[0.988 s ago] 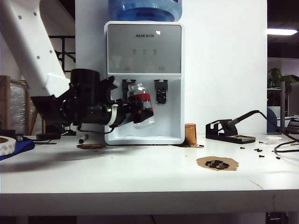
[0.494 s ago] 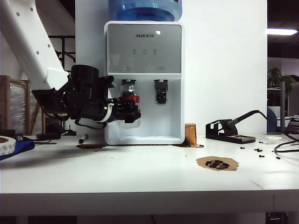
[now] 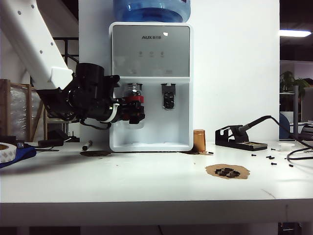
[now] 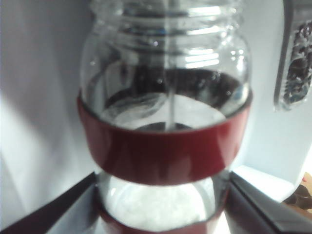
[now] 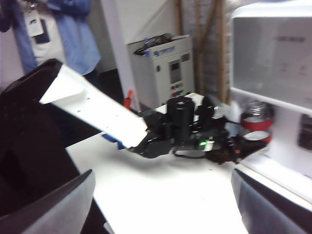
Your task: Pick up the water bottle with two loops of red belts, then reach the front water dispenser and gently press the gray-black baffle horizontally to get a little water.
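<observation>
The water bottle (image 3: 136, 105), clear glass with red bands, stands upright in the alcove of the white water dispenser (image 3: 150, 49). My left gripper (image 3: 131, 113) is shut on its body from the left. Its neck sits right at the gray-black baffle (image 3: 134, 85), the left tap, and covers most of it. In the left wrist view the water bottle (image 4: 165, 151) fills the picture, with the left gripper (image 4: 161, 207) clamped on its lower part. My right gripper (image 5: 161, 209) is open and empty, out of the exterior view, looking across the table at the bottle (image 5: 257, 122).
The right-hand lever (image 3: 168, 96) hangs beside the bottle. A copper-brown cylinder (image 3: 199, 140), a soldering iron stand (image 3: 239, 137), a brown patch with black pieces (image 3: 227, 171) and scattered screws (image 3: 269, 157) lie to the right. A pen (image 3: 87, 145) and a tape roll (image 3: 6, 152) lie left.
The left arm has carried the bottle leftward and a little up. It has gone from tilted to upright and now stands under the left tap.
</observation>
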You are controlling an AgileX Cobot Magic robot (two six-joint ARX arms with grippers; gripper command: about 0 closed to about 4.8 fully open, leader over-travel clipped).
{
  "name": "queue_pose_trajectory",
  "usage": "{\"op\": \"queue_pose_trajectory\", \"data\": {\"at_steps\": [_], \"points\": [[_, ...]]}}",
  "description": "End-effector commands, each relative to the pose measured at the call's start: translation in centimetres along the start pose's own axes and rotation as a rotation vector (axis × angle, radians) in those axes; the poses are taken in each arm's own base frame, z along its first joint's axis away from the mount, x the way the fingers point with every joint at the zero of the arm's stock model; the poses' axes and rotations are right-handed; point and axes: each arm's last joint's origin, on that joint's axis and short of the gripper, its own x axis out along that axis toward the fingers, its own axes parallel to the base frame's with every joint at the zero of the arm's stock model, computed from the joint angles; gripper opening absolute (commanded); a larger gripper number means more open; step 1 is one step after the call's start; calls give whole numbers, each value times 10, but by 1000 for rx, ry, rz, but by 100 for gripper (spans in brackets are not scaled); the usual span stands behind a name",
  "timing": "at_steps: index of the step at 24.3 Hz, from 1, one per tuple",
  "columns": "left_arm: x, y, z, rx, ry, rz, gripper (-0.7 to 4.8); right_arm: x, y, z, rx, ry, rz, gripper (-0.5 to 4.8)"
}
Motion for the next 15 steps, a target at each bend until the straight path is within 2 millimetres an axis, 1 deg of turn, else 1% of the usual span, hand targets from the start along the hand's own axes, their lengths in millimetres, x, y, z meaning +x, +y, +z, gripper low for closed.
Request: {"op": "queue_pose_trajectory", "data": {"at_steps": [1,8,12,13,15], "points": [[0,3,13,12,-64,23,-4,0,1,3,-10,-12,10,449],[0,3,12,8,-47,17,-4,0,1,2,-11,-12,10,449],[0,1,9,4,-16,-66,-4,0,0,2,-14,-11,-11,449],[-2,0,8,3,-12,-94,-4,0,0,2,-14,-11,-11,449],[-8,5,8,0,-4,-97,-4,1,-1,2,-24,-9,-37,449]]}}
